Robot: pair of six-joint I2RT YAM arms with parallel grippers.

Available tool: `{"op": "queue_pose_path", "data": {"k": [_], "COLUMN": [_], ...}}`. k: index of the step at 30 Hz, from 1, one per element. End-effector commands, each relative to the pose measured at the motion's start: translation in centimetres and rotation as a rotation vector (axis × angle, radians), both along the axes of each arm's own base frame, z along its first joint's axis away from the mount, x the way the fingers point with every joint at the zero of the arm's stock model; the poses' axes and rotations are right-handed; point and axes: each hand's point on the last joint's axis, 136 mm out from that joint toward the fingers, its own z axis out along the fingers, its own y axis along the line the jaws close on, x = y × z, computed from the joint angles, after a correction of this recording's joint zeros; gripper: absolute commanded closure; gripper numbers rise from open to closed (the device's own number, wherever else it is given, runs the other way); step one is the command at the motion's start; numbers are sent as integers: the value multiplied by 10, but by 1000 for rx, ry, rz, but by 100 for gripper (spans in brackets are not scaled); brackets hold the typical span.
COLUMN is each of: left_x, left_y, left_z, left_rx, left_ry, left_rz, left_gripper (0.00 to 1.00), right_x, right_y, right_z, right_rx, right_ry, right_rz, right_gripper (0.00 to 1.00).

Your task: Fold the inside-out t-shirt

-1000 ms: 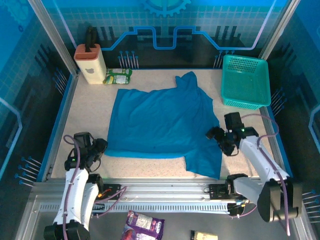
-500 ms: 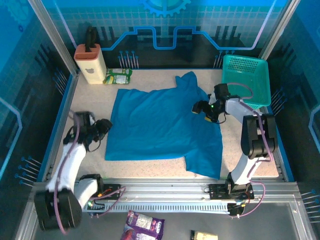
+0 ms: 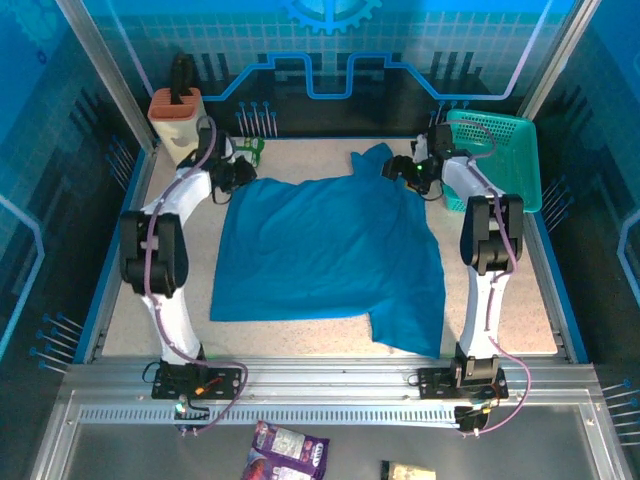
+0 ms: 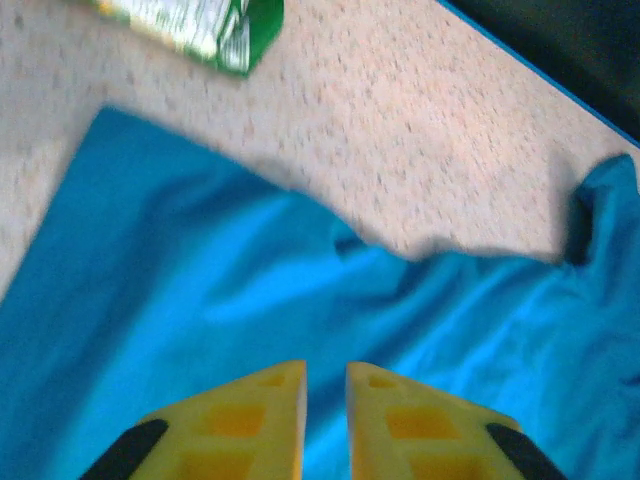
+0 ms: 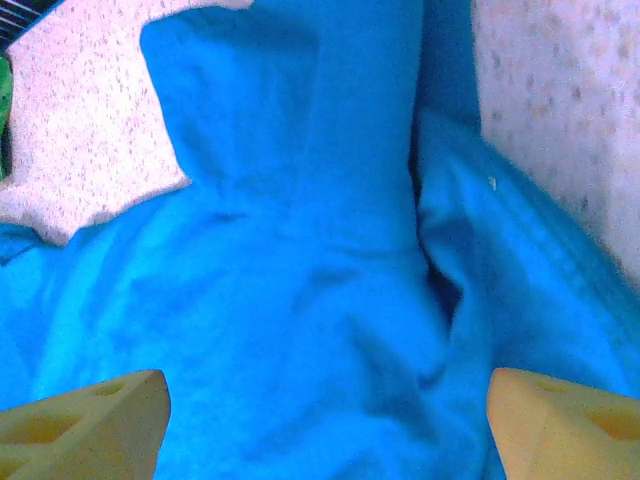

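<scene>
Top view: inside-out t-shirt [image 3: 320,250] lies spread on counter [image 3: 290,335], both arms reaching to its far edge. Left wrist view: left tool [image 4: 327,370] nearly closed, only a slit, nothing pinched, over the shirt's far-left corner; green packet [image 4: 190,25] beyond. Right wrist view: right tool [image 5: 328,385] wide apart, empty, above the sleeve.

Low in frame, left claw [image 4: 326,374], yellow fingers [image 4: 250,410] drawn nearly together, only a thin slit between. No cloth is pinched there. Directly beneath and beyond, inside-out t-shirt [image 4: 230,290], blue-teal, lying on the speckled tabletop [image 4: 420,130], softly wrinkled, far edge running wavy from upper left across to the right. At far right, a raised fold of the same cloth. Top left, green packet [image 4: 205,25] on the tabletop, apart from the cloth. Upper right corner, blue rim [image 4: 545,68], darkness behind.
</scene>
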Motion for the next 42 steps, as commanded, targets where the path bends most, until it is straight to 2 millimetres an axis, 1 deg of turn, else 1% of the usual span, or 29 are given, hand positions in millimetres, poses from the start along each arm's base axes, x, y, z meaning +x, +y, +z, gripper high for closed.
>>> {"op": "queue_pose_path", "data": {"k": [1, 2, 3, 4, 6, 9, 11, 13, 17, 20, 22, 24, 27, 29, 32, 35, 38, 39, 42], "left_x": [19, 26, 33, 38, 47, 55, 56, 55, 53, 47, 42, 42, 43, 40, 35, 27, 29, 30, 30], "left_y": [17, 19, 19, 17, 15, 15, 21, 28, 45, 51, 59, 65, 71, 80, 95, 113, 122, 125, 133], "left_z": [-26, -32, -40, -45, -57, -75, -84, -90, -95, -112, -122, -119, -111, -111, -116, -116, -112, -111, -116], "left_rx": [104, 111, 105, 95, 83, 80, 112, 106, 102, -22, -50, -63, -111, -128, -190, -170, -151, -153, -186], "left_ry": [71, 84, 99, 109, 126, 151, 175, 205, 240, 295, 327, 325, 319, 325, 330, 337, 323, 323, 338], "left_rz": [-1, 3, 2, -3, -10, -7, 9, 37, 111, 174, 215, 247, 266, 300, 359, 404, 413, 416, 433], "left_gripper": [87, 88, 90, 91, 93, 95, 95, 95, 94, 96, 95, 94, 92, 90, 91, 91, 91, 90, 91], "right_x": [9, 12, 16, 18, 23, 28, 31, 32, 30, 28, 26, 25, 25, 26, 26, 27, 27, 26, 25], "right_y": [-8, -9, -8, -6, -1, 0, -1, -1, -13, -24, -29, -37, -44, -47, -49, -48, -49, -53, -61], "right_z": [-9, -11, -5, -19, -22, -27, -34, -43, -63, -73, -77, -79, -75, -71, -67, -64, -65, -67, -68], "right_rx": [-28, -33, -29, -19, 2, 4, 5, 8, -22, -13, -7, -23, -40, -38, -43, -31, -45, -64, -84], "right_ry": [29, 29, 12, 35, 37, 42, 53, 70, 128, 156, 162, 168, 162, 152, 147, 141, 148, 157, 171], "right_rz": [14, 12, 15, 22, 35, 35, 29, 20, -44, -103, -134, -161, -181, -191, -198, -195, -199, -211, -247], "right_gripper": [17, 17, 17, 17, 17, 17, 17, 17, 16, 16, 16, 15, 15, 15, 15, 15, 15, 15, 14]}}
